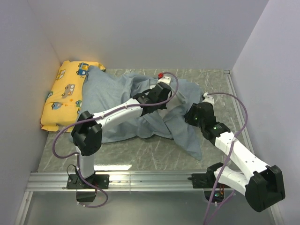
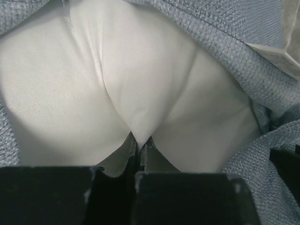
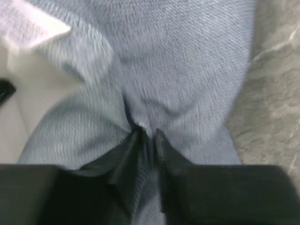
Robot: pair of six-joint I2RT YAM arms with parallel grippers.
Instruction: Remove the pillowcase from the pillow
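Observation:
The pillowcase (image 1: 117, 101) lies rumpled across the middle of the table, showing its pale blue-grey side. The white pillow (image 2: 117, 93) bulges out of it in the left wrist view, with blue-grey cloth (image 2: 225, 47) around it; in the top view the pillow is mostly hidden. My left gripper (image 1: 169, 90) (image 2: 139, 140) is shut on a pinch of the white pillow. My right gripper (image 1: 191, 115) (image 3: 147, 133) is opening on a fold of the pillowcase (image 3: 178, 70), with a white tag (image 3: 28, 23) and white pillow at the left of that view.
A yellow cartoon-car cushion (image 1: 63, 93) lies at the far left against the wall. White walls enclose the table on three sides. A metal rail (image 1: 140, 180) runs along the near edge. Bare marbled tabletop (image 1: 145, 152) lies in front of the cloth.

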